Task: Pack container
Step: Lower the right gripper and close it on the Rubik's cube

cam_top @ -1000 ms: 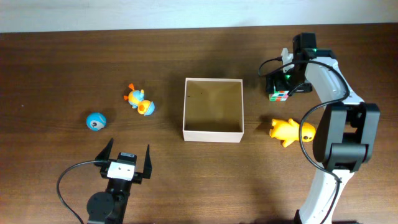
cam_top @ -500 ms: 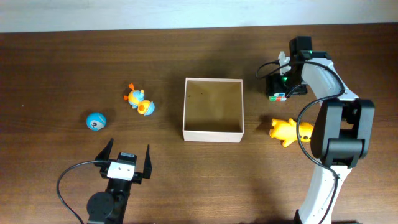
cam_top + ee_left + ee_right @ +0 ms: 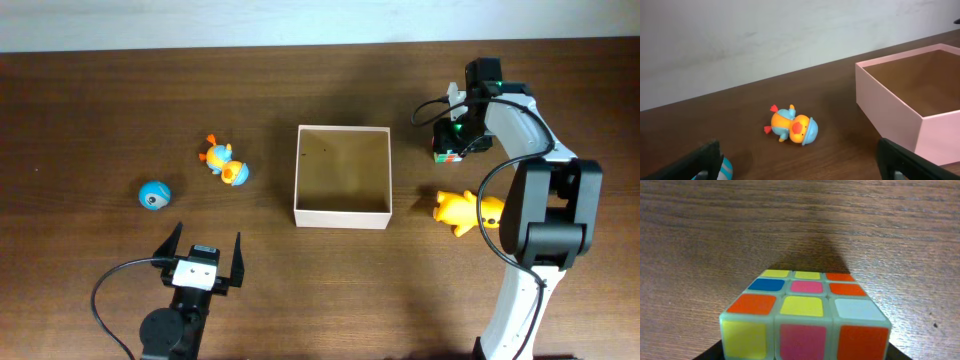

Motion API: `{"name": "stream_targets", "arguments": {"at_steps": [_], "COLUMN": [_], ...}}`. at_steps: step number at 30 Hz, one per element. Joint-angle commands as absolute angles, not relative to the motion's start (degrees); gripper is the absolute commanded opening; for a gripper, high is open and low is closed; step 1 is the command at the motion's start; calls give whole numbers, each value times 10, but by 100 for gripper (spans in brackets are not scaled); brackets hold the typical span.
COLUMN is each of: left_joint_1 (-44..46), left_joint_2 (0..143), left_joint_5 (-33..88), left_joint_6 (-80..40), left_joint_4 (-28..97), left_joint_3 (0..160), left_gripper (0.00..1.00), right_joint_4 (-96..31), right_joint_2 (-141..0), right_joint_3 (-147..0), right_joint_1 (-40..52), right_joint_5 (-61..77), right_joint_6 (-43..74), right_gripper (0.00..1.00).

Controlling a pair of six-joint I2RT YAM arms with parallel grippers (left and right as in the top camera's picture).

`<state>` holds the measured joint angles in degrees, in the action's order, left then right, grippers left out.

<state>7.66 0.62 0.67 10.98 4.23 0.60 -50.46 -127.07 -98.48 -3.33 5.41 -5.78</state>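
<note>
The cube (image 3: 805, 315) — orange, yellow, pink, blue stickers on pale green; container (image 3: 343, 213) cream-walled, tan inside; ball (image 3: 154, 195) blue, perhaps white-spotted.

Wood table (image 3: 90, 100); container (image 3: 343, 214), scattered toys (image 3: 224, 161)

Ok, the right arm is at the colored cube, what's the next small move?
Probably close the right gripper on the cube. The wrist view shows it right up against the camera, on the table, and the container is empty. Whether the grip is already made is not visible.

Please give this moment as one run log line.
left gripper: open | right gripper: at cube, grip unclear | container: nothing inside
</note>
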Motion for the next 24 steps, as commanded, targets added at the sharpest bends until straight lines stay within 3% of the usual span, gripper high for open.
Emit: {"name": "stream_targets", "arguments": {"at_steps": [1,15,24], "left_joint_1": [73,73,73], "left_joint_2": [4,4,4], "left_joint_5": [7,7,7], "left_joint_6": [119,119,119], "left_joint_4": [47,47,47], "left_joint_3": [5,5,5], "left_gripper": [99,99,99], "right_joint_4": [-503,-517,-609], "right_joint_2": [-1279,-1278,-1277], "right_joint_3": [-988,-1007,-1123], "right_joint_1": [-30,-30,-30], "right_joint_5": [51,22,60], "right_joint_6": [-58,-58,-58], "right_gripper": [55,54,55]}}
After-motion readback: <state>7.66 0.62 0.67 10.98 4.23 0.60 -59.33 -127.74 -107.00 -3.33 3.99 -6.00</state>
